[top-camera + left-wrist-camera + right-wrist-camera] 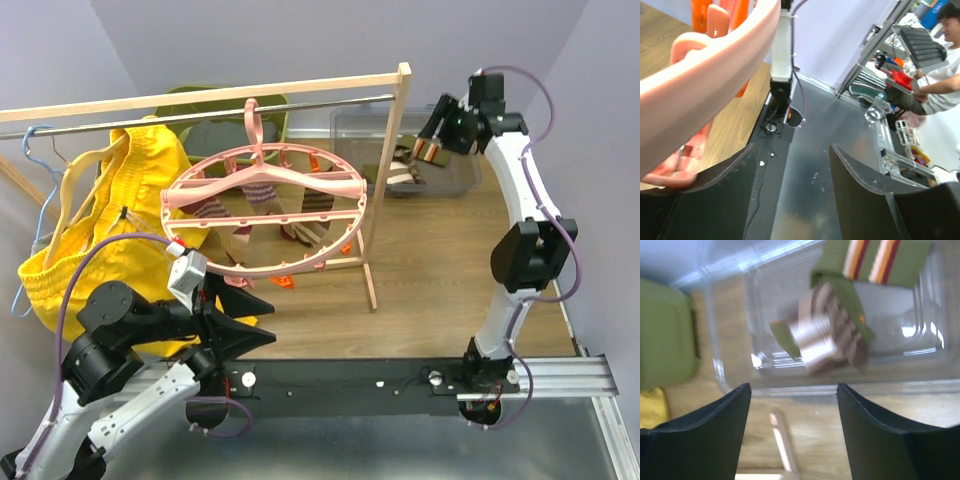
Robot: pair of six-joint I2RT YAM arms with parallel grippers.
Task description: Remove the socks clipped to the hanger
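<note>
The round pink hanger (262, 212) hangs by its hook from the rail of a wooden rack. Striped socks (316, 205) hang clipped under it, one at its left (214, 213). My left gripper (268, 322) is open and empty just below the ring's near-left rim. In the left wrist view (792, 147) the pink ring (715, 60) and an orange clip (702, 12) lie up and to the left of it. My right gripper (432, 130) is open over a clear bin (462, 178). In the right wrist view (793, 387) a brown striped sock (832, 337), blurred, and an olive sock with orange stripes (875, 260) lie in the bin (730, 375).
Big yellow shorts (100, 230) and a light-blue wire hanger (35, 150) hang on the rail at left. The rack's wooden post (385, 190) stands between the pink hanger and the bin. A green object (665, 330) sits behind the rack. A person sits off to the side (940, 65).
</note>
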